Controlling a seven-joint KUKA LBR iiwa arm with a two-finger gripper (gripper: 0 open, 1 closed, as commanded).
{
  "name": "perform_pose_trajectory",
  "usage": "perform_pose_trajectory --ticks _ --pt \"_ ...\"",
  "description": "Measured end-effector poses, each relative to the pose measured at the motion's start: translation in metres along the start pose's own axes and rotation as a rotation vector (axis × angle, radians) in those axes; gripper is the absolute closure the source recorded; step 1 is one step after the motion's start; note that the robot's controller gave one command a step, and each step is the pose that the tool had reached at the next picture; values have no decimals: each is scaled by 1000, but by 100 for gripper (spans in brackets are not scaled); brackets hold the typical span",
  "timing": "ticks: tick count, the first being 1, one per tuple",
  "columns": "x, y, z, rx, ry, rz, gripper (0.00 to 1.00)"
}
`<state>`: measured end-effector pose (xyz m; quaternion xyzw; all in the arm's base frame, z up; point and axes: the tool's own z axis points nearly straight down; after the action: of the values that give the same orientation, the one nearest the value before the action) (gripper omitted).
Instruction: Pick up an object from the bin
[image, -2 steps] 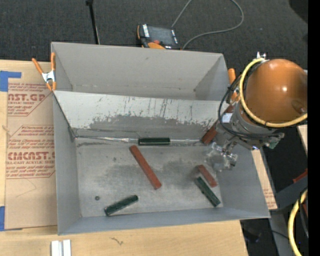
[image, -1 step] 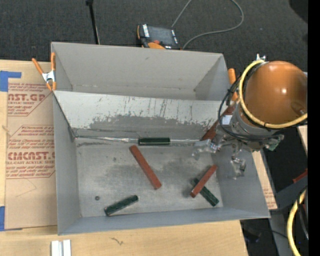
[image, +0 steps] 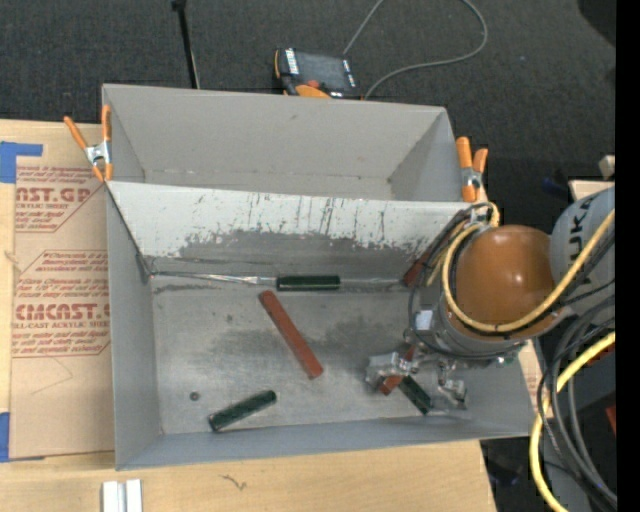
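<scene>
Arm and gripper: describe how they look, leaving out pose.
The arm is pale grey with dark lettering. A glossy orange-brown dome cover caps the wrist, ringed by yellow cables. The gripper below is small, silvery metal.

Your bin (image: 130, 330), with loose things spread over its floor and the pincer (image: 415, 380) at the front right.
You have one marker (image: 308, 283) lying along the foot of the back wall. A flat stick (image: 291, 333) slants just before it near the middle. A second marker (image: 242, 410) lies well apart at the front left, and a third marker (image: 417, 397) lies under the pincer.
</scene>
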<state>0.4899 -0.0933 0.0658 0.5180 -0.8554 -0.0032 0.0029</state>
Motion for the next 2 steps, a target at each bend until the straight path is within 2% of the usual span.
perform_pose_trajectory --ticks 1,2 --pt "-21 -32 -4 10 -5 -39 0" --pt "-21 -31 -4 8 -5 -39 100"
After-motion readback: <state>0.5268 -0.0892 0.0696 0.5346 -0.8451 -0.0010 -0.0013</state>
